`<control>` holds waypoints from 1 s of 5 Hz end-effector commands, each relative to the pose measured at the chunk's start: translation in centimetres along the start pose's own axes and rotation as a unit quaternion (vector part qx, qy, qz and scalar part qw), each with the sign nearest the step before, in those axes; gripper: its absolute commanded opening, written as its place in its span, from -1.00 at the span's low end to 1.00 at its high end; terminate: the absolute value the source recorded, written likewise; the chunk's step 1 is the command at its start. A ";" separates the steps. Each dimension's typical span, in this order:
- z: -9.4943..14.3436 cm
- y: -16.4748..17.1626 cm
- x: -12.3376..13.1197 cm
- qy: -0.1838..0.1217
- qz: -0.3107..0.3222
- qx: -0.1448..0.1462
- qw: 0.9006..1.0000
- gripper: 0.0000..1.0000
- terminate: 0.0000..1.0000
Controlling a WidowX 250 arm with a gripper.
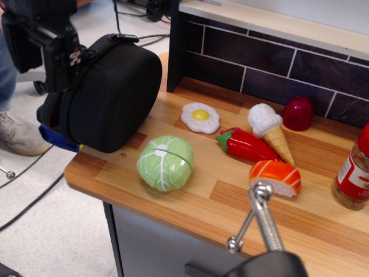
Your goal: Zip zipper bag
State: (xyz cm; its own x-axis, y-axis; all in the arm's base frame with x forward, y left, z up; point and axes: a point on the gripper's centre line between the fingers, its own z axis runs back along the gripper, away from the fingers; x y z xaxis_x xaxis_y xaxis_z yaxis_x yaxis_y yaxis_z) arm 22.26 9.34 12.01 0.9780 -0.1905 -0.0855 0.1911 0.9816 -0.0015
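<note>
Black zipper bag (112, 95), blue patch (56, 138)

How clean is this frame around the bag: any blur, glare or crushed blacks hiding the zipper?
In the observation.image view, the gripper at the zipper bag is dark and slightly smeared, so its jaws cannot be read. The bag's black fabric is crushed to near-uniform black; the zipper line barely shows. The toy cabbage and fried egg are sharp, with mild gloss only. The metal clamp handle in the foreground is soft.
</note>
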 end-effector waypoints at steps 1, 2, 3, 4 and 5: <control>-0.1 -0.9 0.5 -0.028 -0.011 -0.022 0.999 1.00 -1.00; 0.1 -1.5 1.4 -0.046 0.000 -0.024 0.999 1.00 -1.00; -0.6 -1.2 2.5 -0.046 0.012 -0.007 0.999 1.00 -1.00; -0.5 -1.1 3.0 -0.054 0.022 -0.009 0.998 -1.00 -1.00; -1.0 -1.0 2.8 -0.066 0.023 0.003 0.998 -1.00 -1.00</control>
State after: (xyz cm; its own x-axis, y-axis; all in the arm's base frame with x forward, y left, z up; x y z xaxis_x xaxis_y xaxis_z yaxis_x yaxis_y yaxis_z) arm 24.14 8.22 9.93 0.9902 -0.1393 0.0112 0.1394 0.9902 -0.0083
